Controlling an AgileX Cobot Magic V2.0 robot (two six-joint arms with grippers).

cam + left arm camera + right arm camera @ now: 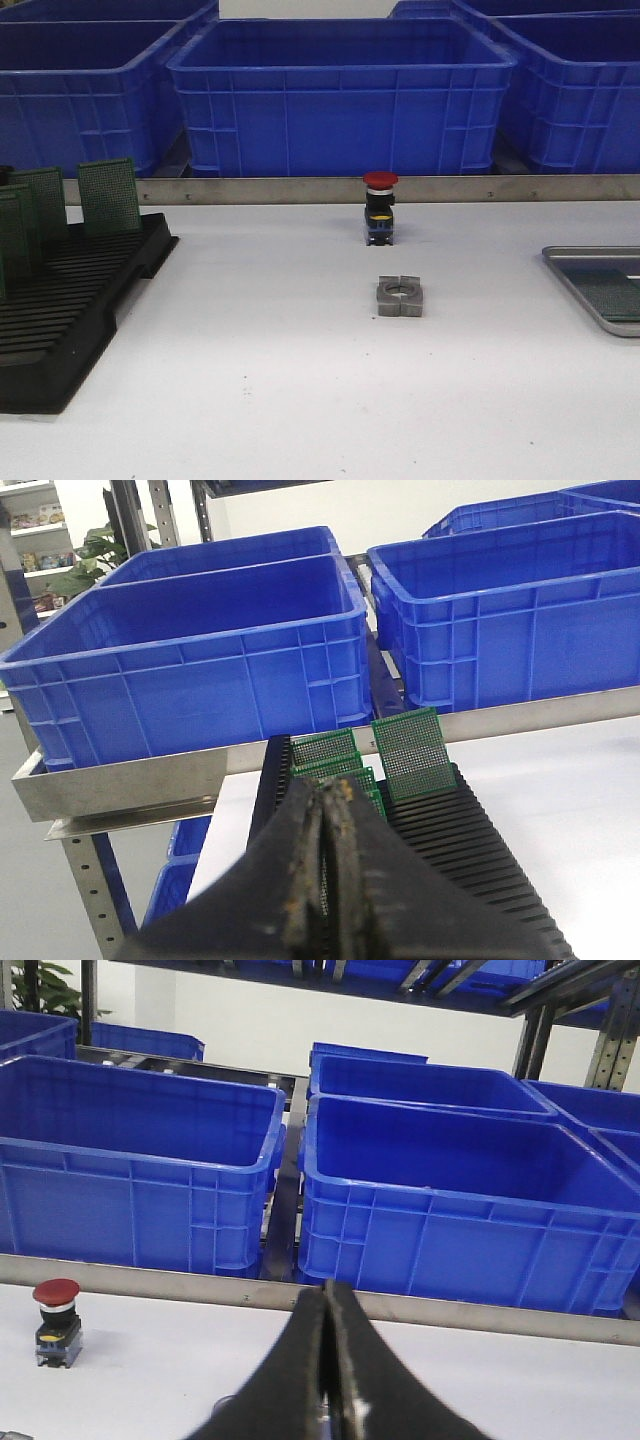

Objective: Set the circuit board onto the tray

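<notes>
Tray (560, 256) appears only in front and right wrist views.

1. Four green circuit boards (108, 195) stand clearly in the one black rack (70, 310); a fifth shows only as an edge at the rack's far left.
2. One metal tray (598, 290) is well to the right of the rack, with one board (610, 291) lying in it.
3. One red push button (380, 208) and one grey metal block (400, 296) are between rack and tray.
4. Six blue bins (340, 95) are behind the rack, as far as the front view shows.
</notes>
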